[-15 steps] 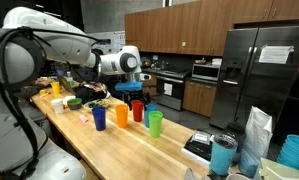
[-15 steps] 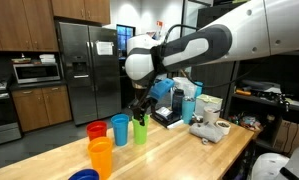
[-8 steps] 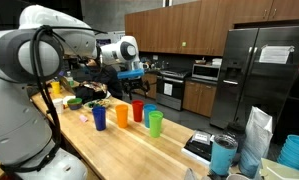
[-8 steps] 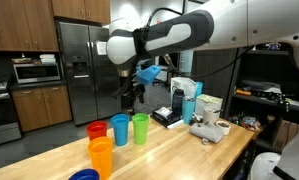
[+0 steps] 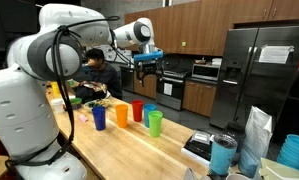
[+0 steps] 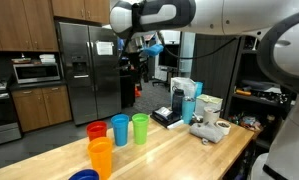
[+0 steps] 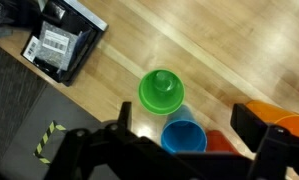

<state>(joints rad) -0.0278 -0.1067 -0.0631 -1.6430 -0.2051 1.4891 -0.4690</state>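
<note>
— Where are your fingers?

— My fingers are spread wide with nothing between them. In both exterior views they hang high over the surface, well above the cups.

— What sits under them?

— In the wrist view the blue cup lies right in the gap. The green cup is just beside it at 12 o'clock. A sliver of the red cup shows at 3 o'clock from the blue one. The orange cup is farther out the same way, partly behind one finger. A black box lies at 10 o'clock, well apart. In an exterior view the green cup stands upright at the end of the row.

— Which step is this, then?

— I take it as a hover between grasps, since I hold no cup and every cup stands on the surface.

— And the next move?

— It calls for choosing one cup, centring over its rim and coming straight down. The cups stand close together, so my wide fingers could knock a neighbour. The green one looks easiest to me, with one side free. I'd turn the wrist so the fingers close across that free side.
</note>
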